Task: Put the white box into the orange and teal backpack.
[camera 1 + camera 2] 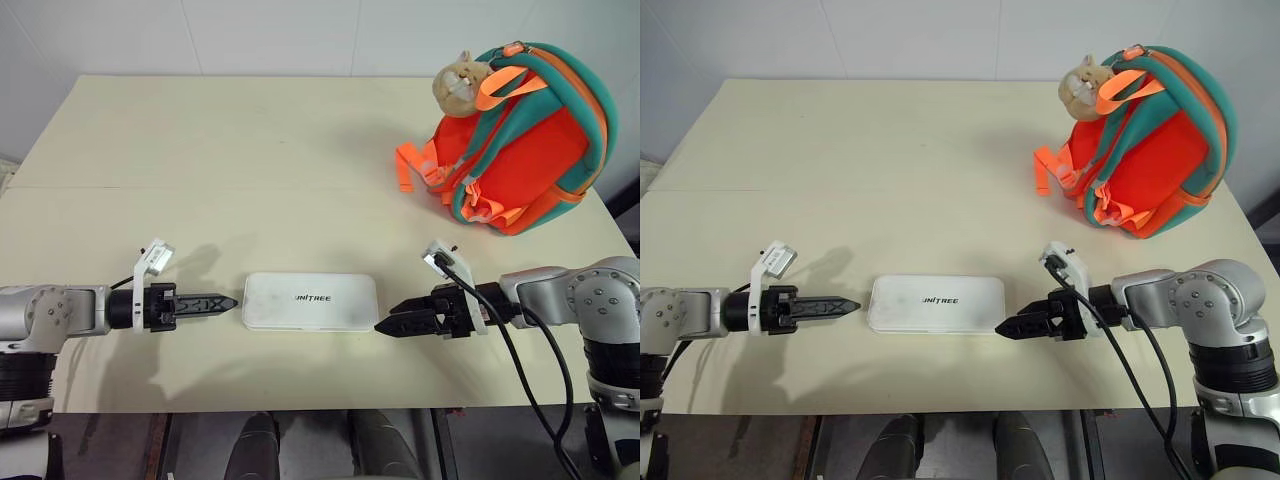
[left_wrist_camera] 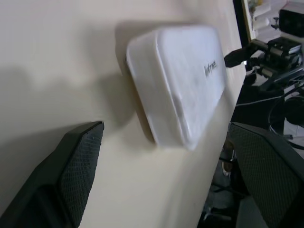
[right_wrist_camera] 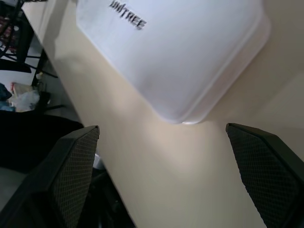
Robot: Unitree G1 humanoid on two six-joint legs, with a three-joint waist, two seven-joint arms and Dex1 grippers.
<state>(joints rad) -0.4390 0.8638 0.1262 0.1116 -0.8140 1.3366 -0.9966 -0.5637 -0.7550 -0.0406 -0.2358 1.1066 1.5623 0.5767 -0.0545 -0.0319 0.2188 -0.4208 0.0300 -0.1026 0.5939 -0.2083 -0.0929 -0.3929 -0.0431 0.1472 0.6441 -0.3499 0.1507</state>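
On the beige table [image 1: 200,150], spread left gripper [image 1: 232,301] and right gripper [image 1: 382,326] are flanking the white box [image 1: 310,301]; squeezing both short ends evenly should clamp it between them.

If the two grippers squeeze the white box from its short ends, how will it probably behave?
The white box looks like a rigid plastic case, so it should likely keep its shape. Its smooth surface and rounded corners may slip between the fingers. It lies flat on the table, so it would probably slide, not tip or roll.

head views overhead, wrist views close
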